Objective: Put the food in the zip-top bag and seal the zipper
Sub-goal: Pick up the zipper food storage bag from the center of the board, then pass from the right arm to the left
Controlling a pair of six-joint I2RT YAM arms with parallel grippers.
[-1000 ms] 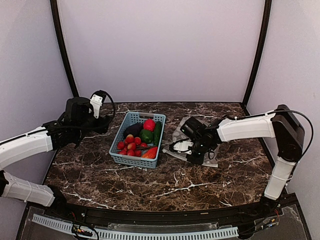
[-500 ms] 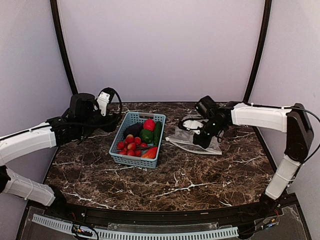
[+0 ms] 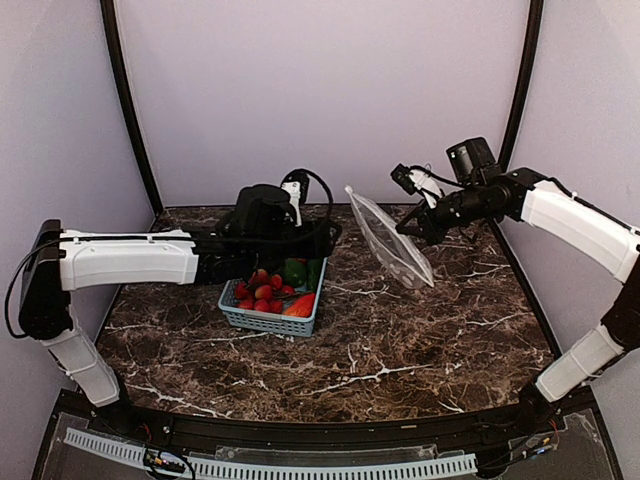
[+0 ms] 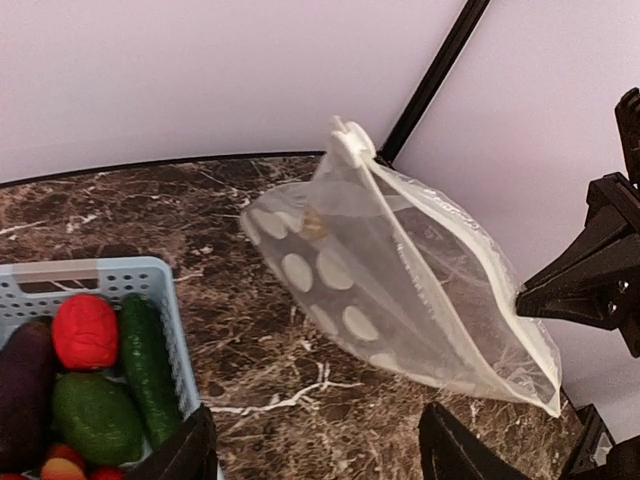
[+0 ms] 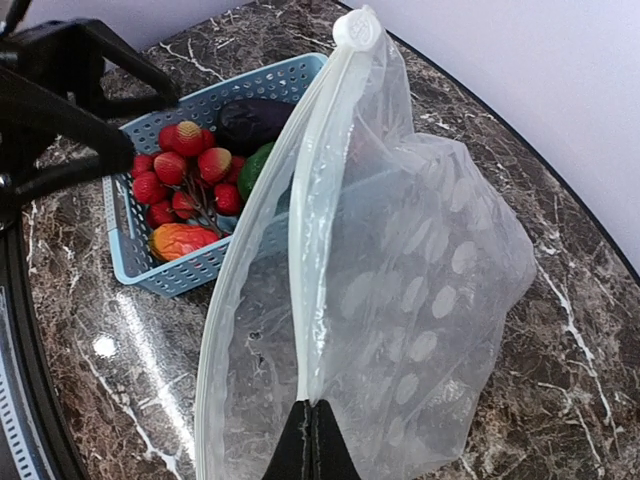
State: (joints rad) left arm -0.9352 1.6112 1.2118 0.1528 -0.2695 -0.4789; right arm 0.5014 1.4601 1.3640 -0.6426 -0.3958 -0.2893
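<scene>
The clear dotted zip-top bag [image 3: 392, 245] hangs in the air right of the basket, its mouth gaping. My right gripper [image 3: 415, 228] is shut on one mouth edge, seen close in the right wrist view [image 5: 313, 412]. The zipper strip [image 5: 305, 200] ends at a white slider [image 5: 356, 28], also visible in the left wrist view [image 4: 352, 140]. My left gripper [image 3: 325, 236] is open and empty over the basket's far right corner [image 4: 315, 445], facing the bag [image 4: 400, 280]. The food [image 3: 272, 290] lies in the basket: tomatoes [image 5: 180, 178], eggplant [image 5: 250, 120], cucumber [image 4: 148, 365], pepper [image 4: 95, 415].
The light-blue slotted basket [image 3: 265, 322] stands left of centre on the dark marble table [image 3: 380, 360]. Lilac walls with black corner posts [image 3: 515, 110] close in the back and sides. My left arm [image 3: 130, 258] stretches high across the table's left side.
My right gripper has lifted the bag off the table, up and back. My left arm has swung right, from beside the basket to over its far end, toward the bag.
</scene>
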